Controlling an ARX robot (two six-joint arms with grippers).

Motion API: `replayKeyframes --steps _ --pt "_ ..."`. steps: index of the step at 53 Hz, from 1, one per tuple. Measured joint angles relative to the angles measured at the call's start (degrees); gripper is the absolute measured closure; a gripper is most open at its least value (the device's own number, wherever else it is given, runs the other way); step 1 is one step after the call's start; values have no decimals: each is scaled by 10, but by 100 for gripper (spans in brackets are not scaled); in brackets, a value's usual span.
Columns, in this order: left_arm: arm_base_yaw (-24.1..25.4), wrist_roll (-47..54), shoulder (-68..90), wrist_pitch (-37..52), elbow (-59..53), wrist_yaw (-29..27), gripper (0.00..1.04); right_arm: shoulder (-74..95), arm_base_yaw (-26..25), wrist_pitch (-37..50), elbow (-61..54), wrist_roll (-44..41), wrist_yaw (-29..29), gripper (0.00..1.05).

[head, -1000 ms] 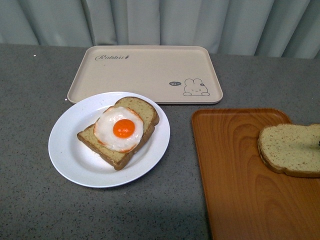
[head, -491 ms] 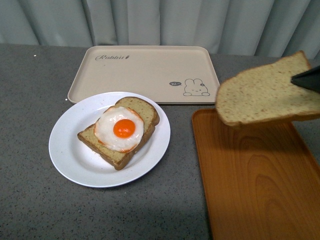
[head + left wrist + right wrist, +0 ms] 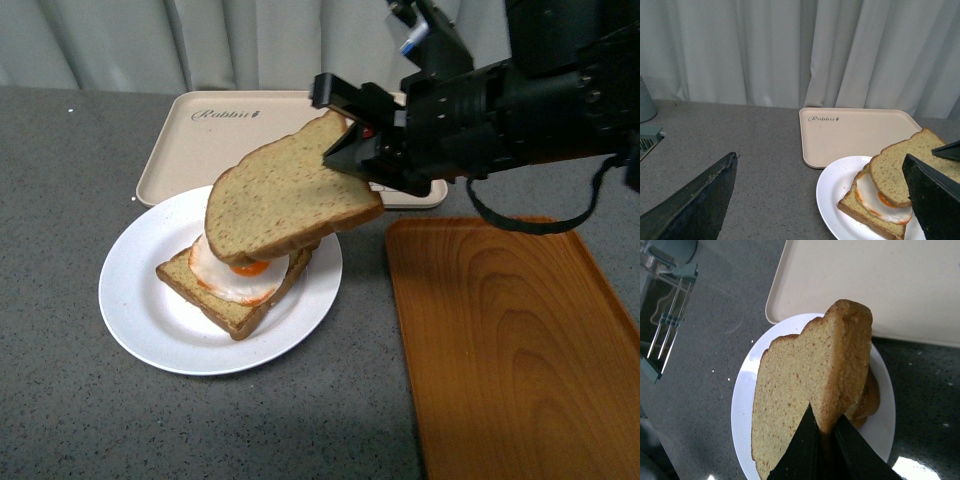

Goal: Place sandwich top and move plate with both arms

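Note:
The sandwich top (image 3: 285,195) is a tan speckled slice, tilted and hanging just above the egg-topped slice (image 3: 235,290) on the white plate (image 3: 140,310). My right gripper (image 3: 345,150) comes in from the right and is shut on the slice's far edge. In the right wrist view its two dark fingers (image 3: 800,450) pinch the crust of the sandwich top (image 3: 800,385) over the plate (image 3: 747,385). My left gripper (image 3: 820,157) is open and empty, low over the table beside the plate (image 3: 832,200). Past its finger (image 3: 935,195) show the sandwich top (image 3: 900,165) and the fried egg (image 3: 875,197).
A beige rabbit-print tray (image 3: 270,140) lies behind the plate. An orange wood-grain tray (image 3: 510,340) fills the right front of the grey table. A pale curtain closes the back. A metal rack (image 3: 665,305) stands off to one side.
A second ago the sandwich top lay on the orange tray. My right arm lifted it and carried it left, and it now hangs over the egg slice.

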Motion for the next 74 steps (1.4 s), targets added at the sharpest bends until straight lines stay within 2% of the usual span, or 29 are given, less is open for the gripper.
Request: replayKeyframes --steps 29,37,43,46,53,57,59,62,68,69,71,74 --pt "0 0 0 0 0 0 6 85 28 -38 39 -9 28 100" --pt "0 0 0 0 0 0 6 85 27 -33 37 -9 31 76" --pt "0 0 0 0 0 0 6 64 15 -9 7 -7 38 51" --pt "0 0 0 0 0 0 6 49 8 -1 -7 -7 48 42" --pt "0 0 0 0 0 0 6 0 -19 21 -43 -6 85 21" --pt "0 0 0 0 0 0 6 -33 -38 34 -71 -17 126 9" --pt "0 0 0 0 0 0 6 -49 -47 42 -87 -22 143 7" --pt "0 0 0 0 0 0 6 -86 -70 46 -123 -30 174 10" --pt "0 0 0 0 0 0 6 -152 -113 106 -213 -59 258 10" --pt "0 0 0 0 0 0 6 -152 -116 156 -234 -78 285 12" --pt "0 0 0 0 0 0 6 -142 -125 313 -289 -126 352 21" --pt "0 0 -1 0 0 0 6 -136 -136 464 -353 -184 372 32"
